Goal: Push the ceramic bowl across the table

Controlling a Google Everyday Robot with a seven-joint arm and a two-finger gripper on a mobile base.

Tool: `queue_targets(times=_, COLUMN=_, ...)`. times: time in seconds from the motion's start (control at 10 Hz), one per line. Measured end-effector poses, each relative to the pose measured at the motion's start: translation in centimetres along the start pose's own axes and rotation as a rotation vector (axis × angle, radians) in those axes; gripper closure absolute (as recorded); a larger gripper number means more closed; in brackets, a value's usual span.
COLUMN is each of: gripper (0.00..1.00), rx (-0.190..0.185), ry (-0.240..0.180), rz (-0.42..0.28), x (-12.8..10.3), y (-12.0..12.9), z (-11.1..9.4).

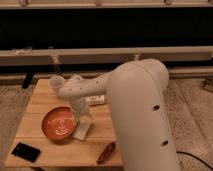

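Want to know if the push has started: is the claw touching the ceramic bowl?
Cannot tell. In the camera view the claw sits right at the ceramic bowl's right rim on the table, overlapping it; neither contact nor gap shows plainly.

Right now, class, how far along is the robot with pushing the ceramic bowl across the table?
Done: the arm has reached in, with the claw low beside the ceramic bowl, at its right edge. In hand: lining up contact for the push. Left: the bowl sits at the table's front-left, so the travel across is not yet visible.

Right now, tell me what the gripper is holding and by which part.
Cannot be told. The gripper sits low at the right rim of the ceramic bowl on the table, beside a white object; no hold shows.
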Motion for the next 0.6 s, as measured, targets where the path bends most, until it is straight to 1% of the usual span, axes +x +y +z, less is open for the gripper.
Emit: queue_targets(times=0.6, gripper=0.35, rx=-0.001, ry=0.018, rz=0.066, x=1.3, y=-2.0, z=0.6)
